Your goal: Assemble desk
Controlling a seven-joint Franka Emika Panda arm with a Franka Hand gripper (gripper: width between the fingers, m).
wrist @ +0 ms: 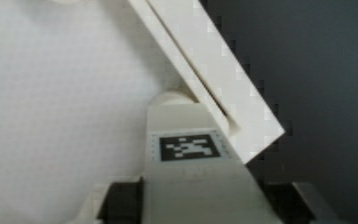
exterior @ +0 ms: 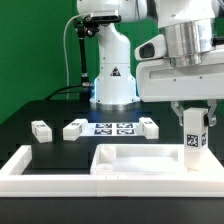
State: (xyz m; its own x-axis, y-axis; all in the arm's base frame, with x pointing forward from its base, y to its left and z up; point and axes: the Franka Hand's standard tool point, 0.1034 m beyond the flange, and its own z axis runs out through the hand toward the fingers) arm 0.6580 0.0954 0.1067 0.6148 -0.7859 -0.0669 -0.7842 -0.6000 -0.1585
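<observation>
At the right of the exterior view, a leg (exterior: 194, 140) is stood upright at the right end of the tabletop (exterior: 140, 160), long axis vertical, marker turned to the camera. It is straddled by the pincer (exterior: 194, 112); whether it is truly pinched cannot be told. If gripped off-centre, it could be tipped against the rim.

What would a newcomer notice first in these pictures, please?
The tool straddles an upright leg at the tabletop's near corner, on the exterior view's right; whether it grips it is unclear. Behind, three more legs lie loose near the marker board.
</observation>
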